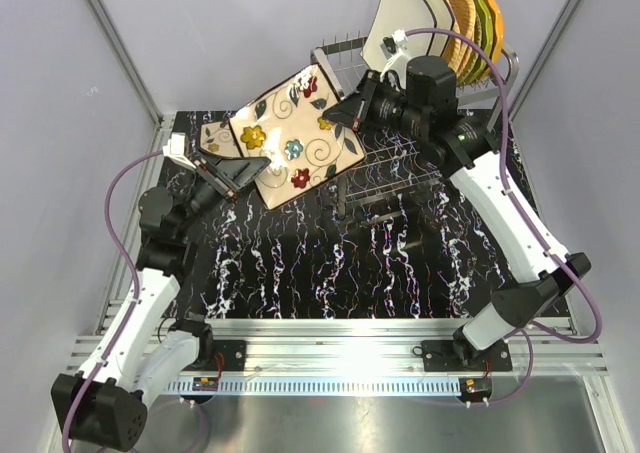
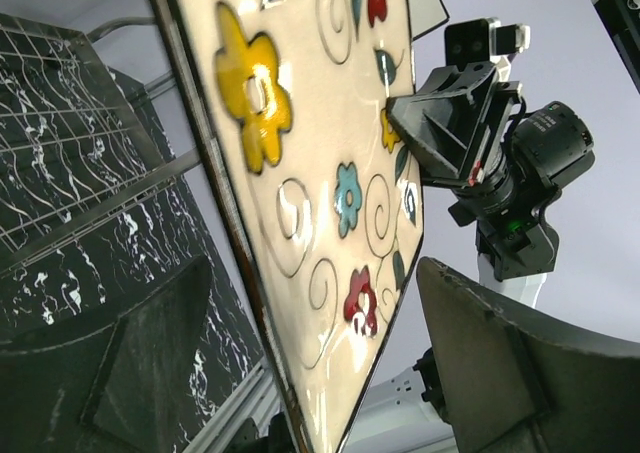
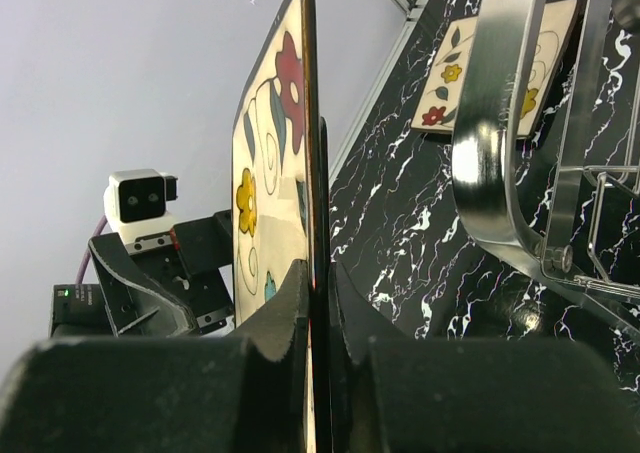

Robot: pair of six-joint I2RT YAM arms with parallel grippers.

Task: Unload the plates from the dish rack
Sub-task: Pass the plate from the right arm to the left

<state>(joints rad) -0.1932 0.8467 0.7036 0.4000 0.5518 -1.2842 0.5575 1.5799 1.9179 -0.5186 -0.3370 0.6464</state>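
Note:
A square cream flower-patterned plate hangs tilted in the air between the arms. My right gripper is shut on its right edge; the right wrist view shows both fingers pressed on the plate. My left gripper is open and straddles the plate's left edge, with a gap to its right finger. The silver dish rack stands at the back right. It holds a cream square plate and several woven orange and green plates upright.
A second flower-patterned plate lies flat on the black marbled table at the back left, also in the right wrist view. The rack's tubular frame is close to the right gripper. Grey walls enclose the table.

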